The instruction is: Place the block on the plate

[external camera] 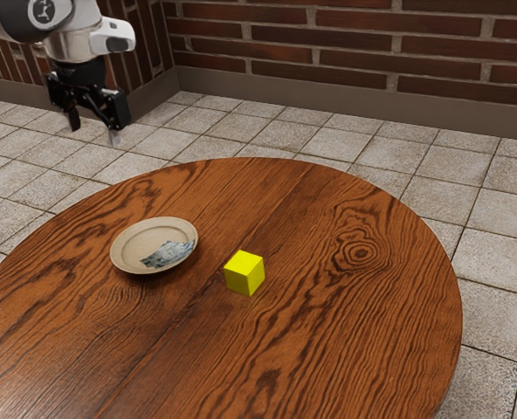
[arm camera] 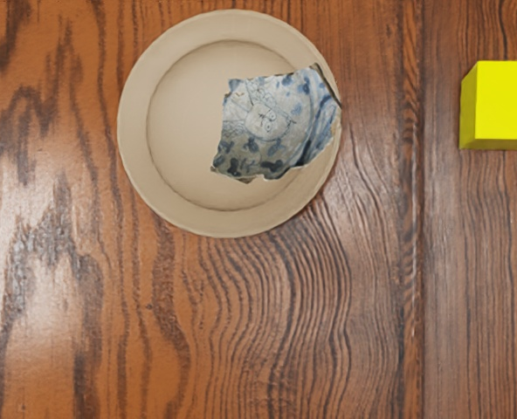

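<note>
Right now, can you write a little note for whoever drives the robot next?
Gripper: open, holding nothing, up away from the block and plate.
Block: yellow, on the bare wooden table, beside the plate, not touching it.
Plate: has a blue-gray patterned piece on it.
Done: block not yet picked up or placed.
Left: grab the block, set it on the plate, let go.
</note>
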